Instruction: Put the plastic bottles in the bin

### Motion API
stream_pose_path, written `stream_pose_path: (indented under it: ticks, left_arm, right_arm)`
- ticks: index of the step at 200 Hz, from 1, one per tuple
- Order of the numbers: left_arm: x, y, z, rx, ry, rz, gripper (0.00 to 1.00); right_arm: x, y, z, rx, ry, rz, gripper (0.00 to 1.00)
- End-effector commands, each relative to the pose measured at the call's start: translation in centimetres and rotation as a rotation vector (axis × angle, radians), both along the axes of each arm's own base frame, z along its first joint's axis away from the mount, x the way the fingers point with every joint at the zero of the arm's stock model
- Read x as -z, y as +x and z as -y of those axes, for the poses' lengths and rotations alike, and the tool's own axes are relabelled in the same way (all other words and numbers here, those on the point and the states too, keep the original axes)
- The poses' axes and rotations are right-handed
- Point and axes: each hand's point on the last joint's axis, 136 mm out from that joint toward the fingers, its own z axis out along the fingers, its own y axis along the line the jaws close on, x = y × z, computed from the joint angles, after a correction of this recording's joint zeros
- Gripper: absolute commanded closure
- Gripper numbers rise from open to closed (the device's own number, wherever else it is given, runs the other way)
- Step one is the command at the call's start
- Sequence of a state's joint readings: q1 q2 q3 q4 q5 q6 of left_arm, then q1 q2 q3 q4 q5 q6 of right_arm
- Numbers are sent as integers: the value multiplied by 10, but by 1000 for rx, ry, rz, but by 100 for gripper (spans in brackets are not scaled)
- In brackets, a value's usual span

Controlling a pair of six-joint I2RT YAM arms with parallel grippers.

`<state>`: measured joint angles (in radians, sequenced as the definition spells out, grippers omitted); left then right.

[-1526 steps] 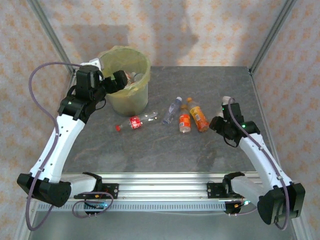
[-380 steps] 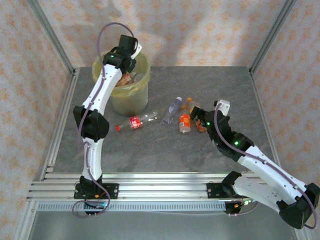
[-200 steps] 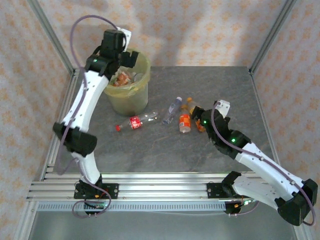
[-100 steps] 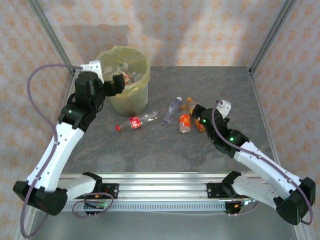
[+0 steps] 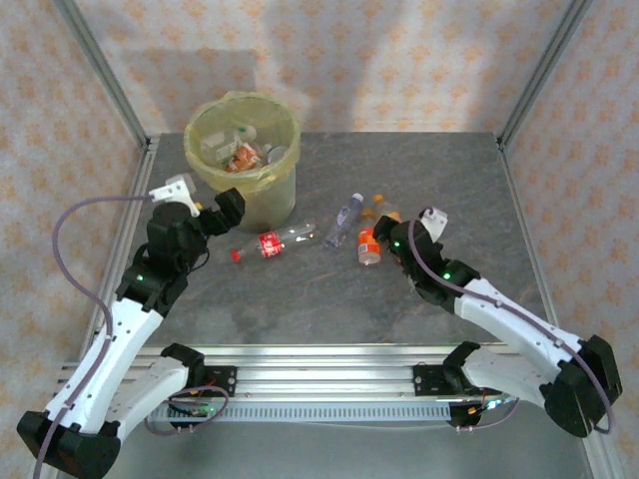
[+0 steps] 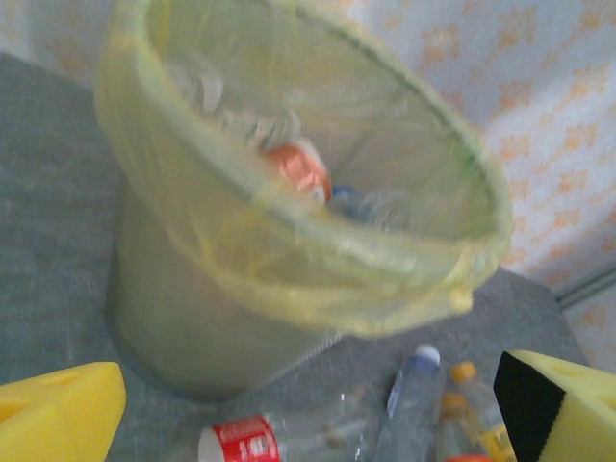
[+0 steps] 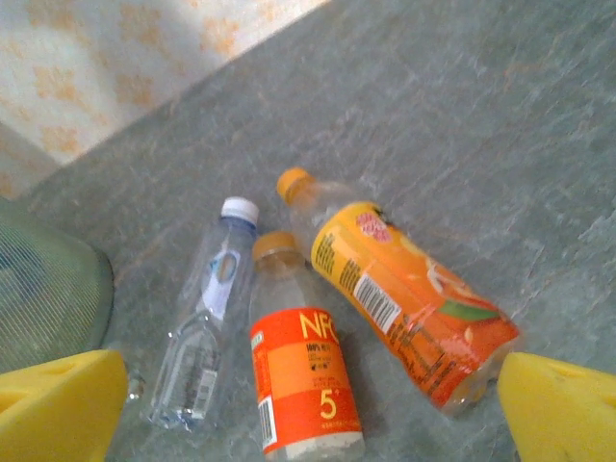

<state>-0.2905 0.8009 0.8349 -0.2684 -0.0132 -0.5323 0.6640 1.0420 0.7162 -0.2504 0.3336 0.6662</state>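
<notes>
Four plastic bottles [image 5: 343, 220] lie on their sides on the grey counter [image 5: 300, 304], in a loose row to the right of the bin [image 5: 268, 205]. Nearest the bin you have a clear red-labelled bottle [image 5: 272, 242], its red cap pointing towards the left arm. Next comes a clear blue-labelled bottle [image 7: 204, 332]. An orange-labelled bottle [image 7: 306, 390] with an orange cap lies just beside it, almost parallel. To the right of that is a juice bottle [image 7: 409, 308] in an orange wrapper. It is angled so that its cap sits close to the orange-labelled bottle's cap while its base swings away.

The bin stands upright near the far left corner of the counter, its yellow liner [image 6: 289, 252] folded over the rim. Inside it you can see several more bottles heaped together, among them a binned bottle [image 6: 298, 168] with an orange-red label. The left wrist view is too blurred to count them.

Your left fingers [image 6: 58, 416] are spread wide with nothing between them. They are on the near side of the bin, close to its wall, and the red-labelled bottle's cap end lies well below them on the counter.

Your right fingers [image 7: 60, 409] are also spread wide and grip nothing. From above they cover most of the juice bottle. In the right wrist view the juice bottle and the orange-labelled bottle lie between the two fingers. Neither finger touches the counter.
</notes>
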Motion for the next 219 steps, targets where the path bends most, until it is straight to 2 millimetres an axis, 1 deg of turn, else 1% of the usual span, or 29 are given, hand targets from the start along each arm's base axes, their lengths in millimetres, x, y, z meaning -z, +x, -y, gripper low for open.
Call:
stream_pose_path:
  ticks: [1, 17, 25, 29, 40, 67, 79, 98, 118, 148, 170, 219]
  left_arm:
    - [5, -12, 9, 24, -75, 32, 0]
    - [20, -23, 8, 21, -100, 21, 0]
    - [28, -27, 7, 15, -117, 15, 0]
    - [32, -29, 6, 10, -126, 14, 0]
    - [43, -34, 4, 1, -155, 7, 0]
    - [67, -40, 0, -34, -220, -15, 0]
    - [74, -40, 0, -44, -234, -23, 0]
    - [78, -38, -1, -59, -236, -37, 0]
    - [87, -36, -6, -99, -222, -73, 0]
    - [97, -32, -4, -100, -218, -111, 0]
    - [99, -28, 0, -90, -218, -126, 0]
    - [102, -28, -1, -95, -199, -141, 0]
  right_arm:
    - [3, 3, -15, -43, 23, -57, 1]
    - [15, 5, -24, -73, -4, -113, 0]
    - [17, 5, -28, -87, -9, -134, 2]
    - [25, 6, -31, -93, -24, -163, 3]
    - [35, 8, -36, -106, -38, -207, 5]
    - [54, 10, -41, -108, -88, -306, 7]
    - [60, 12, -42, -111, -109, -348, 7]
    - [66, 14, -47, -127, -122, -394, 9]
    - [69, 18, -53, -146, -114, -415, 11]
    - [85, 20, -49, -129, -138, -494, 12]
    - [96, 22, -45, -122, -157, -530, 14]
    - [100, 33, -52, -150, -170, -535, 15]
